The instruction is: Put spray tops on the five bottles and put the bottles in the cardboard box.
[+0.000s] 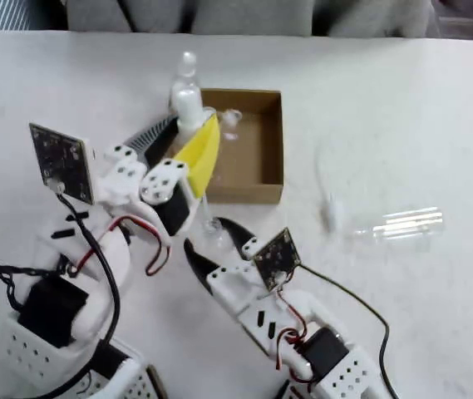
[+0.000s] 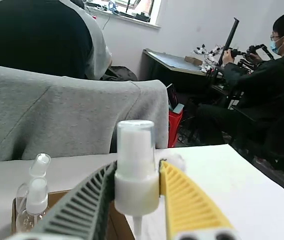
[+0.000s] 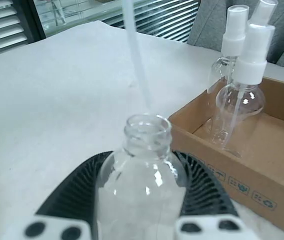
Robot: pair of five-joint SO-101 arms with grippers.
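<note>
The left fingers (image 2: 191,205), one grey and one yellow, are clamped on a spray top (image 2: 136,170). Its thin tube (image 3: 134,60) ends just above the mouth of the open bottle (image 3: 142,175). The right fingers (image 3: 204,192) grip that bottle at 7 o'clock, just beside the cardboard box (image 1: 261,193). Three capped bottles (image 3: 239,97) stand in the box. Another bottle (image 1: 402,224) lies on the table (image 1: 386,100), at 4 o'clock from the box.

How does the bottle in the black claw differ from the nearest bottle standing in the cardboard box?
The held bottle has an open neck with nothing on it; the box bottle wears a white spray top. The held bottle is clamped in the right gripper outside the cardboard box; the box bottle stands free inside it. Both are clear, round-shouldered and roughly upright.
</note>
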